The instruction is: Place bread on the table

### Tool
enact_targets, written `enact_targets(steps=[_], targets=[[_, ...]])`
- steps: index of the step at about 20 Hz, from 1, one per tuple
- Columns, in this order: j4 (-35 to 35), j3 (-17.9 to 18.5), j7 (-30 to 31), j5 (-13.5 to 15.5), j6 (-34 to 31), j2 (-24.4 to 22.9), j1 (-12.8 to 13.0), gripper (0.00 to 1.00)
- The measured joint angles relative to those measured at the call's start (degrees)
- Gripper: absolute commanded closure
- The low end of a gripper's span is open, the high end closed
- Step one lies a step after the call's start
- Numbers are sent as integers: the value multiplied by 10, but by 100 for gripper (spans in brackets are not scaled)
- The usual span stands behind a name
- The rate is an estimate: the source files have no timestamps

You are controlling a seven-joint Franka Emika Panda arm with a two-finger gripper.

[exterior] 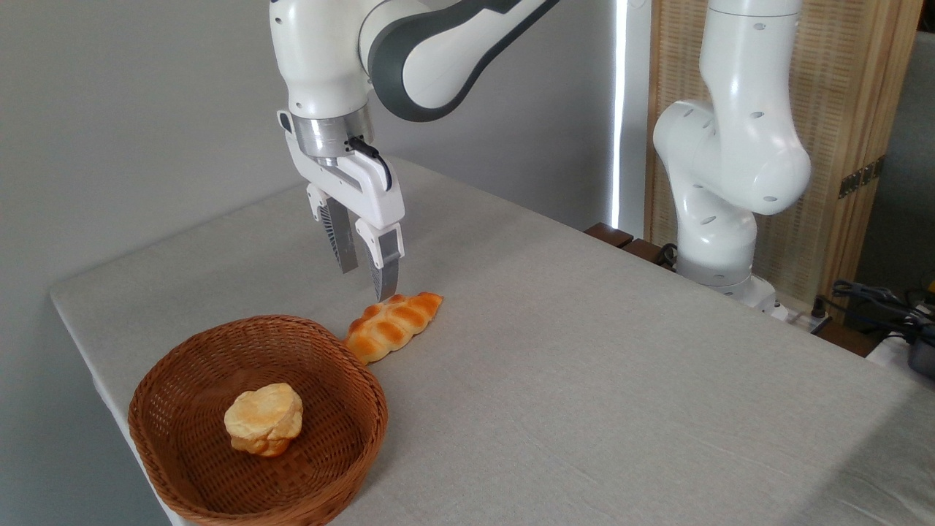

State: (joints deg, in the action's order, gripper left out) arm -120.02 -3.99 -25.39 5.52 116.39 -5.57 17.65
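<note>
The bread [393, 326], a braided golden-orange loaf, lies flat on the grey-clothed table [584, 351], just right of the basket's rim. My gripper [365, 281] hangs just above and behind the loaf's far end, pointing down. Its two fingers stand apart with nothing between them, so it is open. One fingertip [385, 288] ends close over the loaf; I cannot tell if it touches.
A brown wicker basket [182, 467] sits at the front left corner with a pale round bun [264, 418] inside. The arm's white base [719, 248] stands at the table's far right edge. Cables lie beyond it at the right.
</note>
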Motion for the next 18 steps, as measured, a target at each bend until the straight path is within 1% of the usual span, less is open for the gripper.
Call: enact_targets(steps=[3, 5, 8, 11, 14, 16, 18], targets=[[7, 4, 0, 0, 0, -4, -1, 0], [18, 14, 0, -1, -1, -11, -2, 0], [42, 42, -2, -14, -12, -16, -4, 0], [77, 74, -8, -24, -48, -18, -6, 0], [109, 106, -40, -29, -78, -18, -8, 0], [124, 126, -57, -41, -84, -18, -8, 0], [130, 137, -74, -54, -87, -18, -8, 0]])
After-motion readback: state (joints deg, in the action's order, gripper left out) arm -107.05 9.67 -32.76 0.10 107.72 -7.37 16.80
